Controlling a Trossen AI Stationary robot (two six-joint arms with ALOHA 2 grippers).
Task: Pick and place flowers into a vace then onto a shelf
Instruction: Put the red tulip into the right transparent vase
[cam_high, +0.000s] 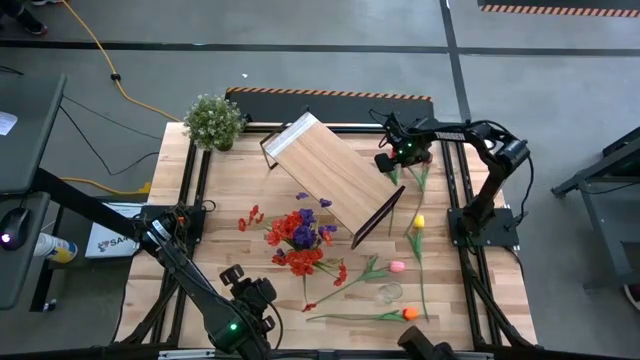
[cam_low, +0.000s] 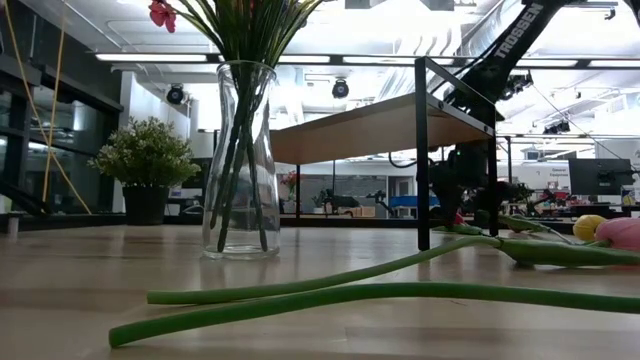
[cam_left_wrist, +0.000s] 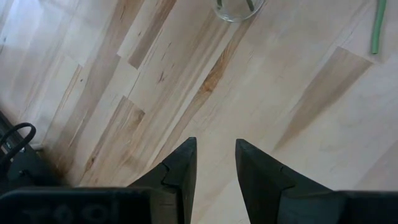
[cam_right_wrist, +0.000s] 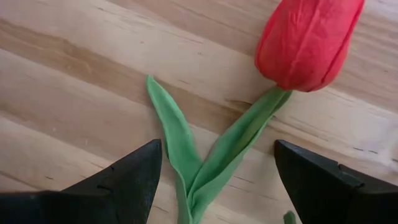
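We took the shelf (cam_high: 335, 178) as our landmark: it lay skewed across the middle of the bench (cam_high: 200, 270), its top bare. Just off its near long edge stood the glass vase (cam_low: 240, 160), already holding a bunch of red and purple flowers (cam_high: 298, 238), which we judged left the loose tulips to be gathered. Those were scattered off the shelf's right end: a yellow tulip (cam_high: 418, 222), a pink tulip (cam_high: 397, 266) and an orange tulip (cam_high: 409, 314), their long stems flat on the bench. The right end effector (cam_right_wrist: 217, 180) hung low over a red tulip (cam_right_wrist: 308, 40) just beyond the shelf's far right corner, fingers spread wide to either side of the stem (cam_right_wrist: 239, 146) and its leaf (cam_right_wrist: 171, 134), touching neither; we read that as lining up a grasp below the blossom. Its arm reached in from the right, elbow raised and wrist pitched down. The left end effector (cam_left_wrist: 215, 163) waited well off the shelf's near side by the bench edge, fingers slightly apart, holding nothing.
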